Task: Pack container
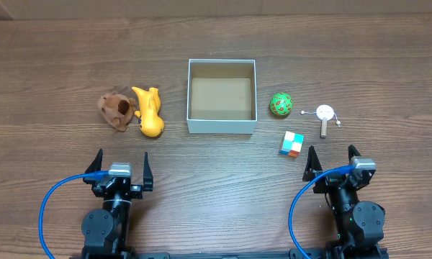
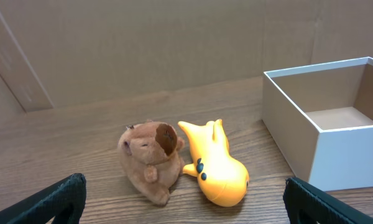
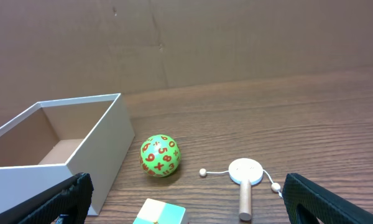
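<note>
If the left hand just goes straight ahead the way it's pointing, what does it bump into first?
Probably the brown plush animal, with the yellow toy right beside it. The left hand is open and points at that pair; which it touches first is hard to tell.

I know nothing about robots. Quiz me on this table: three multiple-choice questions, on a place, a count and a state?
1. Where is the green ball? A in the container; B on the table beside the container; C held aloft.
2. How many toys lie outside the container? A three; B five; C eight.
3. The container is: A empty; B full; C lidded.
Answers: B, it sits by the white wall. B, brown plush, yellow toy, ball, cube, rattle. A, only its bare brown floor shows.
</note>
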